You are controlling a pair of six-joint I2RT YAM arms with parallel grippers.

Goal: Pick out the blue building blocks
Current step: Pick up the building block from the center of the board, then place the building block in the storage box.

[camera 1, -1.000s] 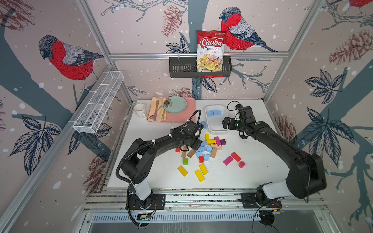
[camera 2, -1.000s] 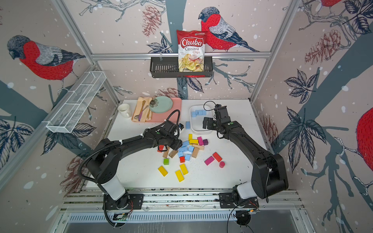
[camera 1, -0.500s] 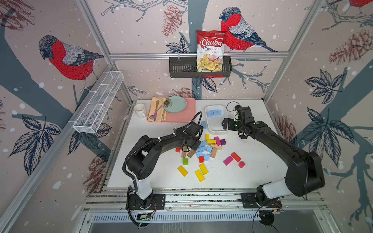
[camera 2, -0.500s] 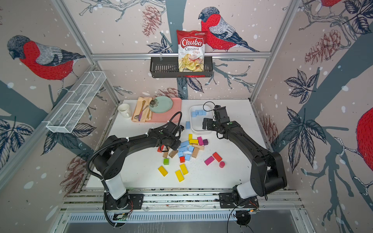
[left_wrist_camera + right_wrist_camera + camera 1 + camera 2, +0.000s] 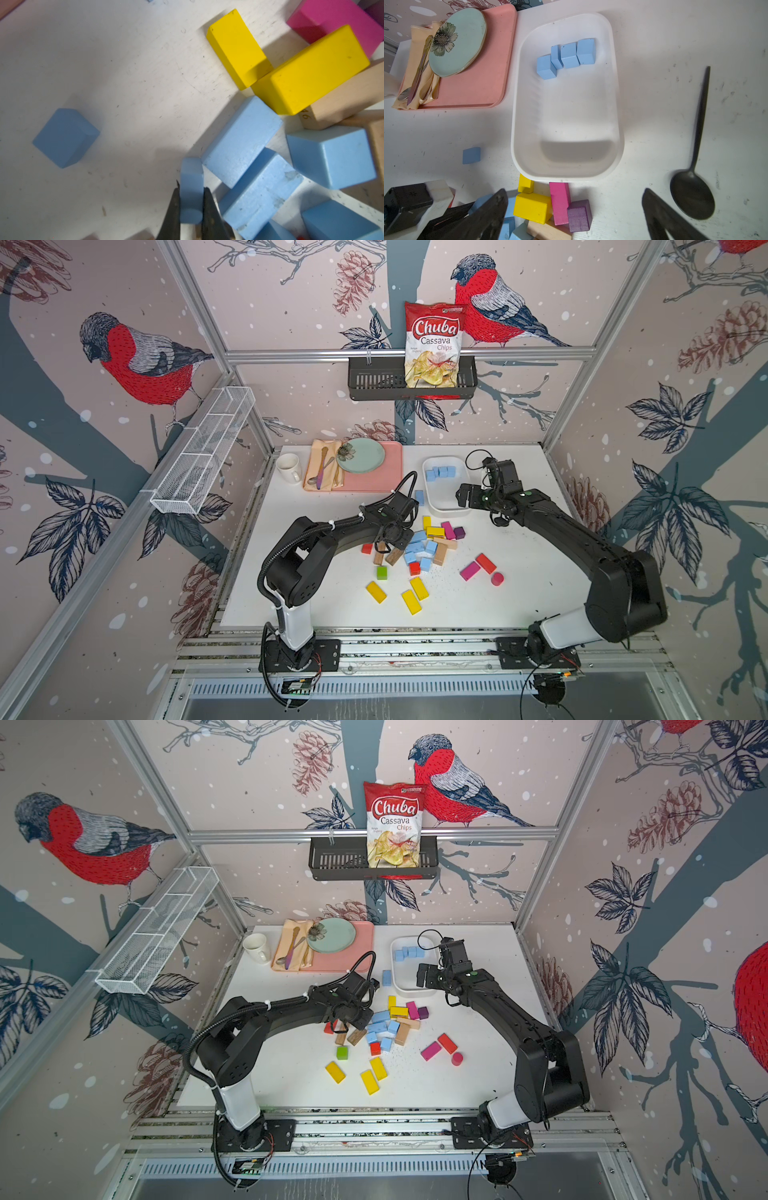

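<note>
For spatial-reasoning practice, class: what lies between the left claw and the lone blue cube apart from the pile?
Only bare table, in the left wrist view, separates the left claw from the lone blue cube.

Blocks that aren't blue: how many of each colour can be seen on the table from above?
In both top views:
yellow blocks: 5
red blocks: 3
pinkish-red cylinder: 1
magenta blocks: 2
purple block: 1
green block: 1
plain wooden blocks: 4
Total: 17

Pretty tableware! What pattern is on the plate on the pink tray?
Pale mint-green plate with one dark flower near its rim; clearest in the right wrist view.
</note>
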